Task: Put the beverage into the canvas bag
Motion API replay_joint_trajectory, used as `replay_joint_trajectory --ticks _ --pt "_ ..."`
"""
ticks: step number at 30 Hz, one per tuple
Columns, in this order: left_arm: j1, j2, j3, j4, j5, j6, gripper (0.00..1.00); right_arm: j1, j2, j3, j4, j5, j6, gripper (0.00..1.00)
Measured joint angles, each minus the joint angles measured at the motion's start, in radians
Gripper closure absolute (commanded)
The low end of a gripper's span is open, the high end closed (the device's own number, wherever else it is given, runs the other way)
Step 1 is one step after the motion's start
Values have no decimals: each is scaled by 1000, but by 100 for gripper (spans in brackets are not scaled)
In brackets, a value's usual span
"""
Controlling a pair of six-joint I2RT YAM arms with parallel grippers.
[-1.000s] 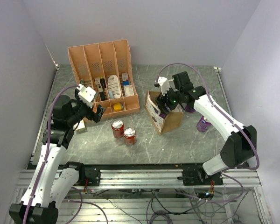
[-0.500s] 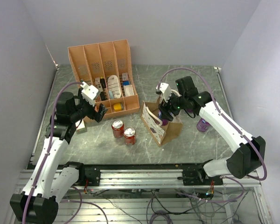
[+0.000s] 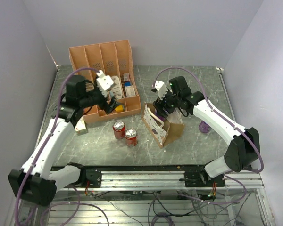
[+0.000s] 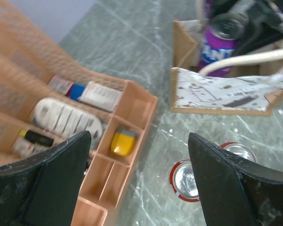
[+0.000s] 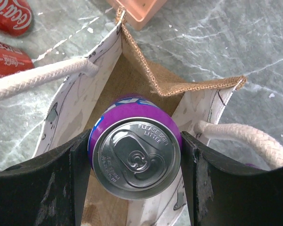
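The canvas bag stands open at mid-table, tan with cream rope handles and a pale printed side panel. My right gripper is shut on a purple beverage can and holds it upright inside the bag's mouth, above the bag's brown floor. In the top view the right gripper sits over the bag's far side. The can and bag also show in the left wrist view. My left gripper is open and empty, over the front of the orange organiser.
The orange slotted organiser tray with small items stands at the back left. Two red cans stand in front of it, left of the bag. A second purple can stands right of the bag. A small box lies at the left.
My right gripper still holds the purple can at the bag's open mouth and has hardly moved. My left arm has swung up and right toward the organiser's front.
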Motion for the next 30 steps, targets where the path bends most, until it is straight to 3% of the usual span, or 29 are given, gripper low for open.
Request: replay_joint_trajectory --ticks 9,15,19,24,30 --pt "-287 249 118 -80 82 211 5 -2 -28 -87 76 -40 40 86" --pt "-398 371 222 -91 81 326 3 -8 -41 -101 91 -74 35 86" --pt "-432 396 223 -78 82 375 26 -22 -47 -106 95 -88 33 86" --pt "-456 446 231 -77 86 420 44 -51 -69 -123 97 -108 32 85" --pt "-490 460 231 -78 86 454 85 -63 -69 -123 105 -97 39 85"
